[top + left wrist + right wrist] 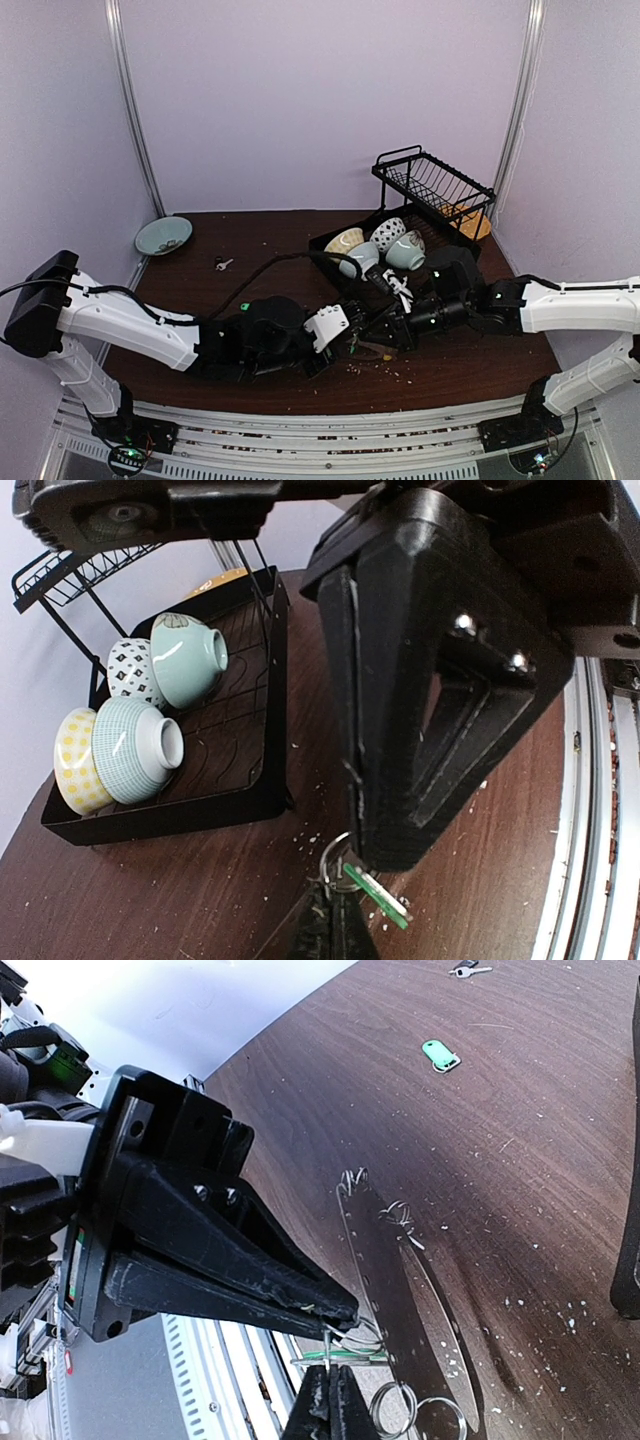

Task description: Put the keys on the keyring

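Observation:
My two grippers meet tip to tip just above the table's front middle. My left gripper (337, 338) (333, 912) is shut on a small silver split ring (335, 865) that carries a green key (380, 893). My right gripper (387, 330) (328, 1388) is shut on a thin upright wire right under the green key (345, 1356). The keyring (361, 1260), a long flat dark brown strip with small wire rings at its ends, lies on the table beside both tips. A green tag (440, 1055) and a silver key (222, 263) (468, 970) lie loose farther left.
A black tray (330, 245) (210, 800) with several bowls stands close behind the grippers, and a wire dish rack (435, 185) is at the back right. A teal plate (163, 236) sits at the back left. The table's front edge (330, 405) is near.

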Controlling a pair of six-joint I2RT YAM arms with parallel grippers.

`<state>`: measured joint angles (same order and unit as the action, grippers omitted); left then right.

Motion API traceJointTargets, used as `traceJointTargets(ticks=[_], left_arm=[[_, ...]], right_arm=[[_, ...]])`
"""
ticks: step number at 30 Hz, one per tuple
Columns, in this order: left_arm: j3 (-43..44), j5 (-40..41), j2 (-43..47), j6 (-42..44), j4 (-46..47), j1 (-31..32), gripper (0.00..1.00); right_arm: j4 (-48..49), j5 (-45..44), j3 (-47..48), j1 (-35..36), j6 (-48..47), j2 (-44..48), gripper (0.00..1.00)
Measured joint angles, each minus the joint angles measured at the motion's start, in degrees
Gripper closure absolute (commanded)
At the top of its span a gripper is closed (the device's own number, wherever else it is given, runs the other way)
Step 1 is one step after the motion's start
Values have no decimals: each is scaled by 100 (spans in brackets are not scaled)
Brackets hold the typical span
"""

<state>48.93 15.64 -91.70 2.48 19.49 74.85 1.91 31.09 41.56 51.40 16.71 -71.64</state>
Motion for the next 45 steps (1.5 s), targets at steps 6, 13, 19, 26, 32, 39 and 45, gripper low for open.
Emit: traceJointTargets(ticks=[6,13,19,26,32,39,45], left_arm=[[-7,0,0,0,-24,0,100],[-7,-63,2,0,20,15,100],[-7,-74,4,0,37,15,100],[-7,-87,44,0,57,15,100],[-26,-83,48,7,76,28,100],[-420,-142,317,24,505,74,100],[-540,-79,319,133,804,186,100]], right_arm=[[-63,-61,0,0,-37,-105,100],[-120,-127,2,0,15,-151,100],[-96,-20,2,0,-17,-94,100],[-85,-39,2,0,-15,13,100],[-90,-90,2,-9,26,13,100],[0,-35,2,-107,164,4,100],[11,160,2,-118,166,-66,100]])
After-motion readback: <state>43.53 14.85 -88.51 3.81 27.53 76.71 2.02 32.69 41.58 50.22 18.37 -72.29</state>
